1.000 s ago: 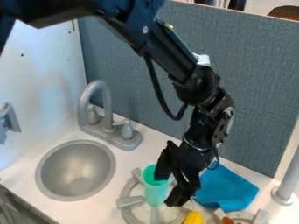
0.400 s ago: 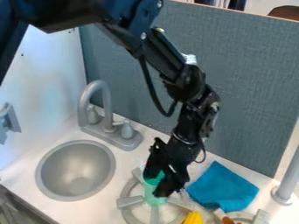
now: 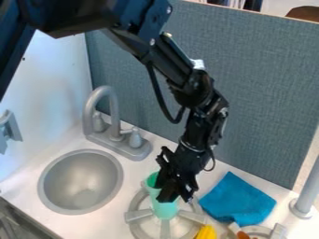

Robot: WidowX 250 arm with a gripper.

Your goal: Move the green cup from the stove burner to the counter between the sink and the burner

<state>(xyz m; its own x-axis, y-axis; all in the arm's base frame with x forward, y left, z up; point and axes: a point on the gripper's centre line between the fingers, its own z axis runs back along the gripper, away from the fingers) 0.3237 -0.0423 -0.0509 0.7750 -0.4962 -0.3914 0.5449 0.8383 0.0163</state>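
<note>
The black gripper point(image 3: 174, 195) hangs over the stove burner, pointing down against the right side of a green cup point(image 3: 165, 211). It covers part of the cup's upper right side; the rim shows at its left. The cup stands on the grey burner point(image 3: 138, 214), its top leaning a little to the left. To the right of the gripper, a blue cloth point(image 3: 237, 200) lies on the white counter. A yellow object point(image 3: 206, 232) is at the bottom edge, below and right of the cup.
A round grey sink point(image 3: 81, 182) and a grey faucet point(image 3: 105, 100) are on the left. Grey-blue panel point(image 3: 268, 93) rises behind the counter. A grey post point(image 3: 307, 191) stands at the right; a second burner point(image 3: 257, 229) holds an orange-brown item at the bottom.
The gripper has moved a little left, further over the cup's right side. The cup's top has shifted left, while its base looks about where it was.
</note>
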